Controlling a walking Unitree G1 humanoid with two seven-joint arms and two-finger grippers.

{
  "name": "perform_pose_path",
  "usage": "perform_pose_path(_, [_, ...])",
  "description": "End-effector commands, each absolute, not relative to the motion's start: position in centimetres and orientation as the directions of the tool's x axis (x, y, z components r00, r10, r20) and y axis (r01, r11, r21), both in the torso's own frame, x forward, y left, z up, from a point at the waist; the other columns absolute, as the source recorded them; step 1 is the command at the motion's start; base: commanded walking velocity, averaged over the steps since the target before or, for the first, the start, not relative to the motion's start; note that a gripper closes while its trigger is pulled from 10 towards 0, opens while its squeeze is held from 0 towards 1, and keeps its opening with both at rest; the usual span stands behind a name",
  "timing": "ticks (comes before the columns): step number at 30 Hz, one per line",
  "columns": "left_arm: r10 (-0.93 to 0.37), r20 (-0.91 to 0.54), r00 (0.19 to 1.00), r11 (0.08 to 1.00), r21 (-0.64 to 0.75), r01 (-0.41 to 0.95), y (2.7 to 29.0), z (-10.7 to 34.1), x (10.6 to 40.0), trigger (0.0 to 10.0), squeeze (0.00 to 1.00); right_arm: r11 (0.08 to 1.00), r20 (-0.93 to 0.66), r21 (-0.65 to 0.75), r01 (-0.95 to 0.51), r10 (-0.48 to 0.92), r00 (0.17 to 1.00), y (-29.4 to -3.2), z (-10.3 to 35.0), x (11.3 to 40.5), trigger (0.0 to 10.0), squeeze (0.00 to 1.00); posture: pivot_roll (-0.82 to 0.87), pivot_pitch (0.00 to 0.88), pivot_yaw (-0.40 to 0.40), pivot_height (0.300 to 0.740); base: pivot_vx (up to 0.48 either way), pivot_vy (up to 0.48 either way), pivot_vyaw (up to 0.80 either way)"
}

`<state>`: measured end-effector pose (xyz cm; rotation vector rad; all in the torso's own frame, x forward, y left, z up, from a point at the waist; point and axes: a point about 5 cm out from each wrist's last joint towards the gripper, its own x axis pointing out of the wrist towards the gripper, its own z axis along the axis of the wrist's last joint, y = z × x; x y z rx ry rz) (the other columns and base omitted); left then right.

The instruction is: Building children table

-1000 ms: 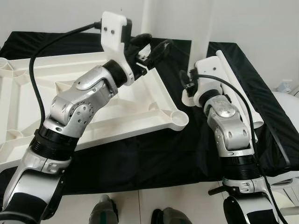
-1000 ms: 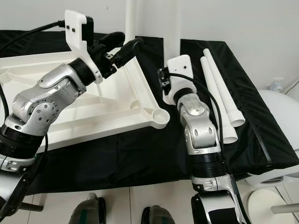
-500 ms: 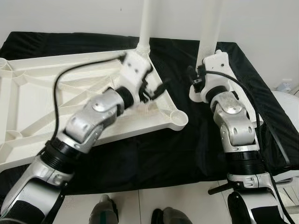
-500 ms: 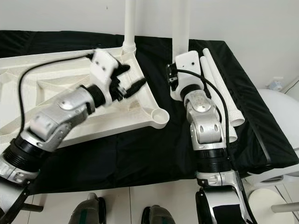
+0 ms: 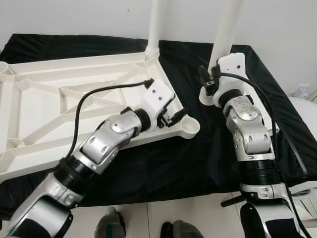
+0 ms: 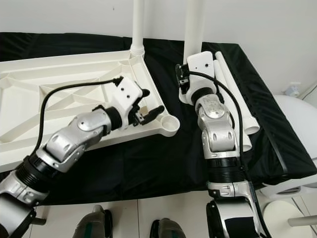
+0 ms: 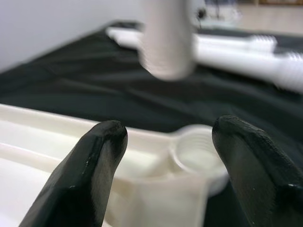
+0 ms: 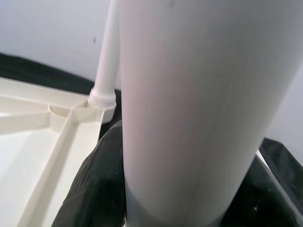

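The white table top (image 5: 29, 114) lies upside down on a black cloth. One white leg (image 5: 154, 25) stands upright in its far right corner. My right gripper (image 5: 208, 82) is shut on a second white leg (image 6: 194, 25), held upright just off the top's right edge; its threaded end (image 7: 168, 42) hangs above the cloth. My left gripper (image 6: 148, 111) is open and low over the near right corner, its fingers (image 7: 90, 161) on either side of the rim beside the empty round socket (image 7: 199, 153).
Two loose white legs (image 6: 233, 89) lie side by side on the cloth (image 5: 163, 163) to the right of my right arm. A white rounded object (image 6: 297, 119) stands beyond the right edge. My feet (image 5: 109, 228) are at the near edge.
My left arm has come down toward the near right corner socket. My right arm has moved slightly farther away, still holding the leg upright.
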<state>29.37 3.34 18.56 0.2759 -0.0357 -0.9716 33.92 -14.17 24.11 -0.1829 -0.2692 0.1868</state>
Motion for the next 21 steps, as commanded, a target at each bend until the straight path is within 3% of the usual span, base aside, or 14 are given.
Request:
perform_pose_path(1, [-0.81,-0.114,0.575,0.534,0.261,0.804,3.1,17.8,29.3,10.0,0.0,0.97,0.273,-0.186,-0.157,0.205,0.94,-14.3,23.8,33.7,10.0,0.0,0.06,0.065,-0.08,0.74,0.0,0.0,0.0])
perform_pose_path(8, [-0.756,-0.085,0.649,0.613,0.255,0.748,3.8,17.8,30.1,10.0,0.0,0.968,0.286,-0.17,-0.185,0.228,0.931,-14.2,22.8,33.3,10.0,0.0,0.06,0.048,-0.074,0.74,0.0,0.0,0.0])
perform_pose_path(9, [-0.704,-0.056,0.708,0.679,0.241,0.694,4.8,18.2,30.9,10.0,0.0,0.969,0.293,-0.152,-0.197,0.235,0.927,-14.1,22.3,33.1,10.0,0.0,0.06,0.028,-0.066,0.74,0.0,0.0,0.0])
perform_pose_path(10, [-0.704,-0.056,0.708,0.679,0.241,0.694,4.8,18.2,30.9,10.0,0.0,0.969,0.293,-0.152,-0.197,0.235,0.927,-14.1,22.3,33.1,10.0,0.0,0.06,0.028,-0.066,0.74,0.0,0.0,0.0])
perform_pose_path(12, [-0.614,-0.007,0.789,0.77,0.215,0.601,6.3,18.8,32.1,10.0,0.0,0.969,0.306,-0.123,-0.215,0.243,0.92,-13.9,21.8,33.0,10.0,0.0,0.06,0.018,-0.061,0.74,0.0,0.0,0.0])
perform_pose_path(21, [-0.418,0.023,0.908,0.904,0.109,0.414,10.3,19.3,33.9,10.0,0.0,0.97,0.317,-0.084,-0.229,0.244,0.917,-13.8,20.8,33.0,10.0,0.0,0.05,0.017,-0.041,0.74,0.0,0.0,0.0])
